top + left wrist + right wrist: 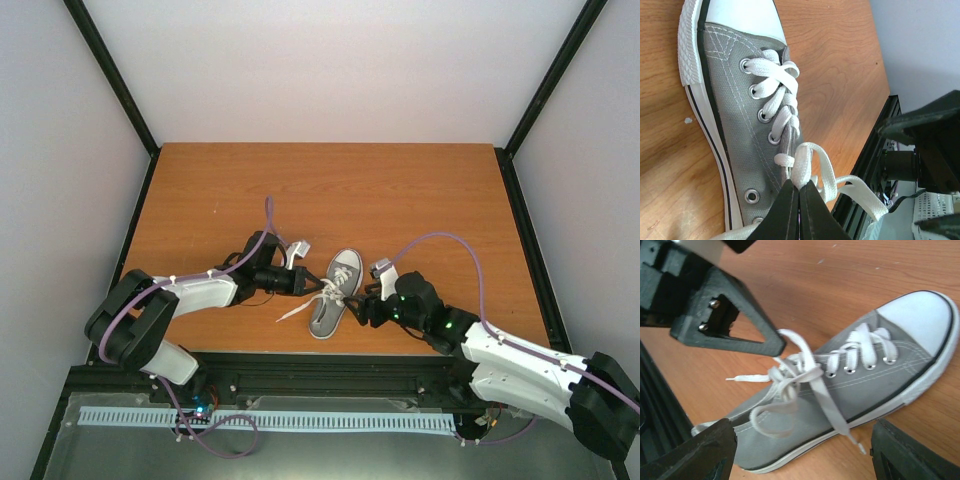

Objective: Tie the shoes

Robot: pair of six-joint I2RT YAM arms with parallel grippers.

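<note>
The grey sneaker (335, 295) with white toe cap lies on its sole near the table's front edge, toe pointing away. In the left wrist view, my left gripper (799, 186) is shut on a fold of white lace (805, 162) just above the top eyelets. It also shows in the right wrist view (776, 346), with the lace running up to its tip. My right gripper (802, 442) is open, its fingers (695, 452) spread either side of the shoe's (865, 385) middle part. A loose lace loop (782, 412) and a free lace end (850, 432) lie between them.
The wooden table (400, 190) is walled by white panels on three sides. A black frame rail (330, 365) runs along the near edge, close behind the shoe's heel. Both arms (200, 290) meet at the shoe, with purple cables looping above them.
</note>
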